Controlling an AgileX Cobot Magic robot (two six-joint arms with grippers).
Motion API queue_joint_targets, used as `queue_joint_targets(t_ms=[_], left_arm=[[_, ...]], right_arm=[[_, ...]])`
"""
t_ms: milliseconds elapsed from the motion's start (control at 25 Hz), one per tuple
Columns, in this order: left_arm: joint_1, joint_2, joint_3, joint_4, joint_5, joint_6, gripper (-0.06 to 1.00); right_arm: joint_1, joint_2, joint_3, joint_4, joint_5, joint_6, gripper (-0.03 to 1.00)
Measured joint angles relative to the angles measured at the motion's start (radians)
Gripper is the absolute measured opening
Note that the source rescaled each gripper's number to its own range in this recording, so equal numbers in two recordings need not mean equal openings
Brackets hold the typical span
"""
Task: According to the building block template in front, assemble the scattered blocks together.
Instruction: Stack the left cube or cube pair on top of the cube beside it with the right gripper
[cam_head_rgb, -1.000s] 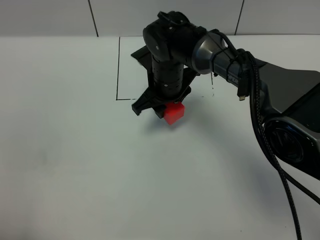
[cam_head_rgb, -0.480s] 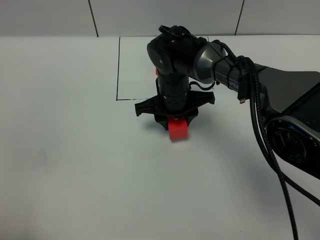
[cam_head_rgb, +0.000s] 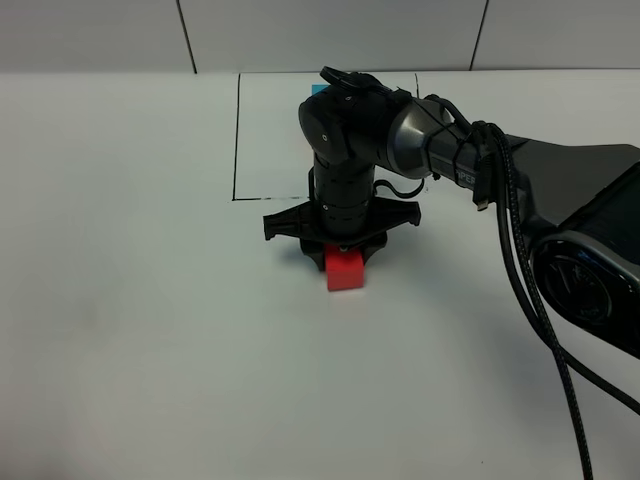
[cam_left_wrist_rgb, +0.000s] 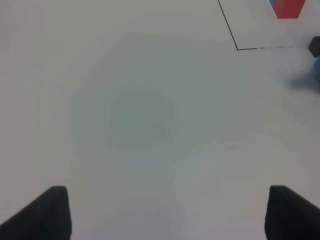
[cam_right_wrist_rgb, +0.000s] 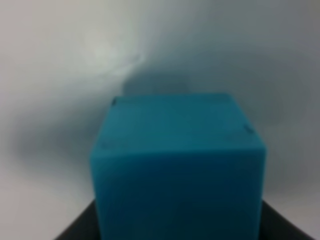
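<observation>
The right pincer points straight down at the white table, just in front of the drawn black rectangle. Its jaws are clamped together on the red cube. The cyan cube sits directly beside it, filling the right wrist view. The left pincer stands apart, holding nothing.
</observation>
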Motion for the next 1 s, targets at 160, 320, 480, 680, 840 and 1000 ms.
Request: queue_joint_targets(t_ms=[160, 320, 480, 680, 840, 1000], left_arm=[[0.0, 0.0, 0.0, 0.0, 0.0, 0.0, 0.86], [0.0, 0.0, 0.0, 0.0, 0.0, 0.0, 0.86], [0.0, 0.0, 0.0, 0.0, 0.0, 0.0, 0.86], [0.0, 0.0, 0.0, 0.0, 0.0, 0.0, 0.86], [0.0, 0.0, 0.0, 0.0, 0.0, 0.0, 0.86], [0.0, 0.0, 0.0, 0.0, 0.0, 0.0, 0.86]], right_arm=[[0.0, 0.0, 0.0, 0.0, -0.001, -0.001, 0.0], [0.0, 0.0, 0.0, 0.0, -0.011, -0.003, 0.0], [0.0, 0.0, 0.0, 0.0, -0.033, -0.003, 0.02], [0.0, 0.0, 0.0, -0.006, -0.044, -0.003, 0.36], [-0.001, 0.0, 0.0, -0.015, -0.043, -0.023, 0.81], [-0.004, -0.018, 0.003, -0.03, -0.044, -0.043, 1.0]])
